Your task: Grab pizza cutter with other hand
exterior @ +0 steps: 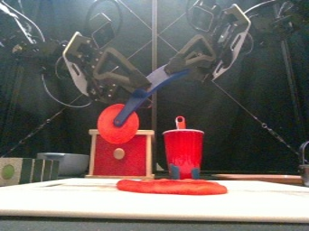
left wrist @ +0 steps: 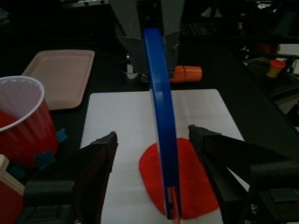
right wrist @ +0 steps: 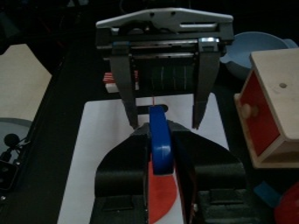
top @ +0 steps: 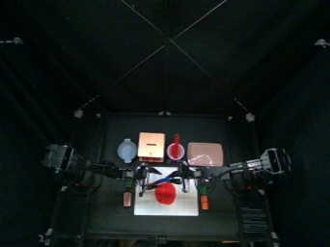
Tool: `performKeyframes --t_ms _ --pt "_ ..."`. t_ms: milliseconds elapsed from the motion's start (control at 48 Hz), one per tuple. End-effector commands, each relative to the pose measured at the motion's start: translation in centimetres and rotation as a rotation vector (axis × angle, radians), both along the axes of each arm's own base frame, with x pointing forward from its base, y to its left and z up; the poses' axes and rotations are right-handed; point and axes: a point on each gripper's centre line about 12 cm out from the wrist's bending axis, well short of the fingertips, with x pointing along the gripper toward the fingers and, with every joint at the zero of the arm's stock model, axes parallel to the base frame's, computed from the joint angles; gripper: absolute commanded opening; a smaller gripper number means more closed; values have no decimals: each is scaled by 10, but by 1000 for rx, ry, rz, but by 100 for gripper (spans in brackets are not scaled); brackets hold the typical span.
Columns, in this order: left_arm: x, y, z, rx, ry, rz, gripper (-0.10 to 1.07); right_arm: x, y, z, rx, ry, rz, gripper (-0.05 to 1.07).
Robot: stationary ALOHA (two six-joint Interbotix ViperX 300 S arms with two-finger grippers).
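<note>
Being held: the pizza cutter point(left wrist: 162, 131) is being gripped aloft by its dark blue handle, above the white mat point(left wrist: 222, 118) and the flat red disc point(exterior: 172, 187).
Right pincer: the right pincer point(right wrist: 162, 166) is being kept closed on the handle's end, the blue bar being seen rising from between its jaws.
Left pincer: the left pincer point(left wrist: 152, 162) is being held wide open, one jaw at each side of the handle, neither being seen touching it.
Facing: the two pincers are being pointed at each other along the cutter.
Beyond the left pincer: a red cup point(exterior: 182, 149) and a wooden box point(exterior: 121, 153) are being carried by the worktop point(exterior: 157, 203).
</note>
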Motion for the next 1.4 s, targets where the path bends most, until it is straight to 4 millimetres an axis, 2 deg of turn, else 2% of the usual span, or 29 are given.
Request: performKeyframes --t_ms 0,250,479,708,1021,1146,1375 --pt "6 -2 7 1 -30 4 93 5 0 11 2 -37 -1 37" --pt "-3 -8 7 9 -18 -6 78 4 0 6 4 -23 -3 37" --pt "-9 -18 0 8 19 -34 77 5 0 6 5 -23 -3 37" --pt "-9 -15 0 -1 26 -16 75 7 0 3 11 -15 -6 37" --pt "-11 -15 -7 4 84 -19 56 9 0 3 13 -16 -6 37" --pt "-11 -15 -6 3 83 -19 53 10 0 4 14 -18 -6 37" --pt "-17 -16 -2 8 79 -33 53 12 8 -12 14 30 13 37"
